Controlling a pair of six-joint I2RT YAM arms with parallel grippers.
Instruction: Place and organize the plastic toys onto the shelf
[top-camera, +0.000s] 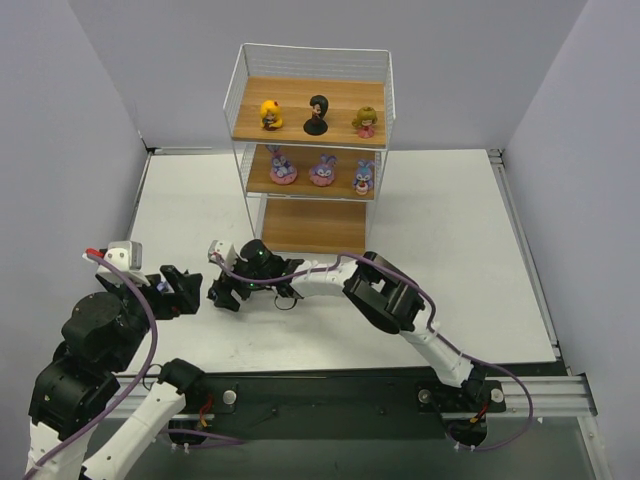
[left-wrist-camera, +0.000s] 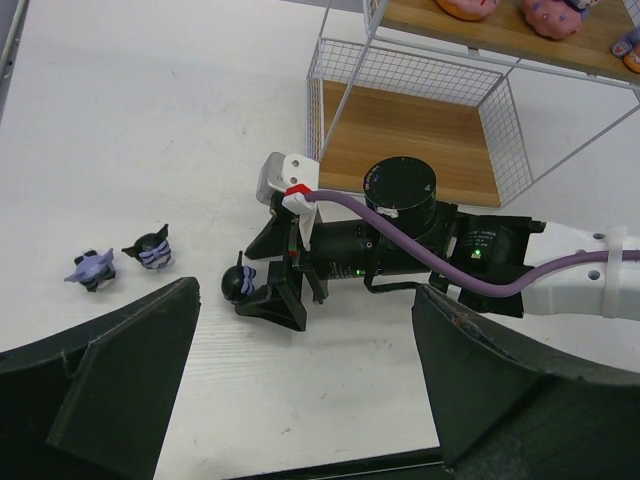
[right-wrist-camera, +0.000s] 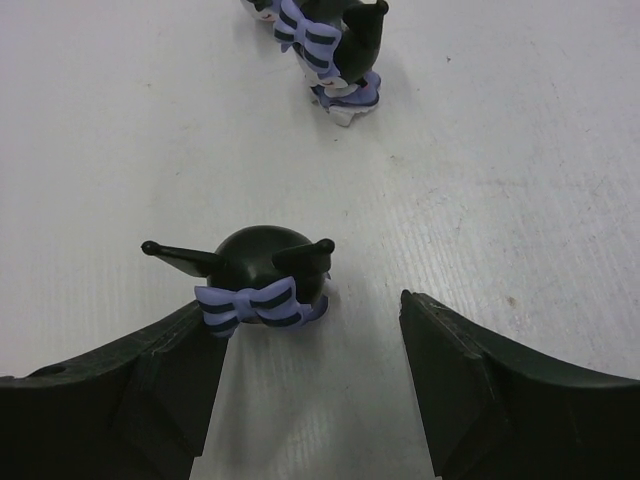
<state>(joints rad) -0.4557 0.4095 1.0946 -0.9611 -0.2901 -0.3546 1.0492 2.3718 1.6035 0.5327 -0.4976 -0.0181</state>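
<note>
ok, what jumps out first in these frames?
The wire shelf at the far side, with three dolls on its top board and three bunnies on the middle one. In front, the right end effector straddles, jaws open, a black horned figurine with a striped bow.

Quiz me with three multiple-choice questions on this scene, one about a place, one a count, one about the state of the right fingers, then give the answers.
1. Which board of the shelf holds the three bunny figures? A top. B middle. C bottom.
2. How many small dark figures are on the table? A one. B five. C three.
3. The right fingers are: A shut on a yellow doll. B apart around one dark figure. C inside the shelf.
Answers: B, the bunnies line the middle board; C, the left wrist view shows two together and one apart; B, that figure sits on the table between the spread fingers.
</note>
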